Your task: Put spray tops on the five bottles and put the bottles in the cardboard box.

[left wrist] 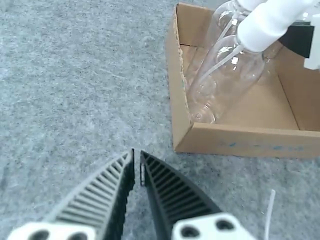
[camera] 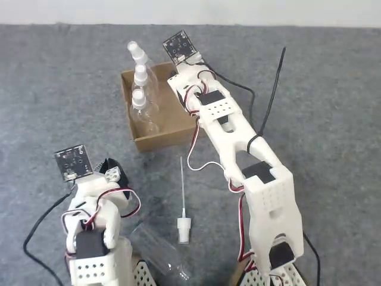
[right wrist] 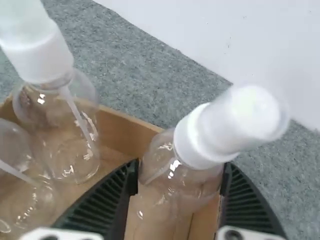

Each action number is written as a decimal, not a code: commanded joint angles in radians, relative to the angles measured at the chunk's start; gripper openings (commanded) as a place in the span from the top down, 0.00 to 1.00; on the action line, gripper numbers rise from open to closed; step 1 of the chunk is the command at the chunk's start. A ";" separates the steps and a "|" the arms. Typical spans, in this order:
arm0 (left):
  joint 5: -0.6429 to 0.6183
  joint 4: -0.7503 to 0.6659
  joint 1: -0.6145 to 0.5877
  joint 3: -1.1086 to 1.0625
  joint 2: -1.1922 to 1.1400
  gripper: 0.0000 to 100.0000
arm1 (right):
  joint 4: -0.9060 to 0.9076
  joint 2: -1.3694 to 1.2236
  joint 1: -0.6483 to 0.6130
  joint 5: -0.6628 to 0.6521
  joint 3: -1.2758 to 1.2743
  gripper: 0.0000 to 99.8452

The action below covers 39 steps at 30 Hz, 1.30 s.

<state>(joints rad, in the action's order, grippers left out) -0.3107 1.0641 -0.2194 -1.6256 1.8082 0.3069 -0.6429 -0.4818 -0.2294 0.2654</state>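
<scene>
The cardboard box (camera: 156,138) holds three clear bottles (camera: 144,101) with white spray tops, standing along its left side. My right gripper (right wrist: 175,205) is at the box's far right corner, open around a fourth capped bottle (right wrist: 177,175) that stands upright at the box wall (right wrist: 117,132). Another capped bottle (right wrist: 55,130) stands beside it inside the box. My left gripper (left wrist: 137,155) is shut on nothing, low over the carpet short of the box (left wrist: 230,142). A loose spray top (camera: 184,229) with its long tube lies on the carpet. An uncapped bottle (camera: 159,255) lies near the front edge.
Grey carpet (camera: 53,89) covers the table. The right arm (camera: 238,137) stretches from the front right to the box, with cables beside it. The left arm's base (camera: 95,262) stands at the front left, close to the lying bottle.
</scene>
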 commanded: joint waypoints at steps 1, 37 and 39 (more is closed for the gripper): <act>-0.005 -0.035 -0.006 0.050 0.017 0.99 | 0.008 0.030 0.008 -0.003 0.069 0.75; -0.005 -0.035 -0.006 0.050 0.017 0.99 | 0.524 0.303 -0.010 0.233 0.063 0.70; -0.005 -0.035 -0.006 0.048 0.017 0.99 | 0.556 0.325 -0.010 0.253 0.063 0.70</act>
<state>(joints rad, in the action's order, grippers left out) -0.3107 1.0641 -0.2194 -1.6256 1.8082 0.8209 -0.4342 -0.4818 -0.0146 0.2654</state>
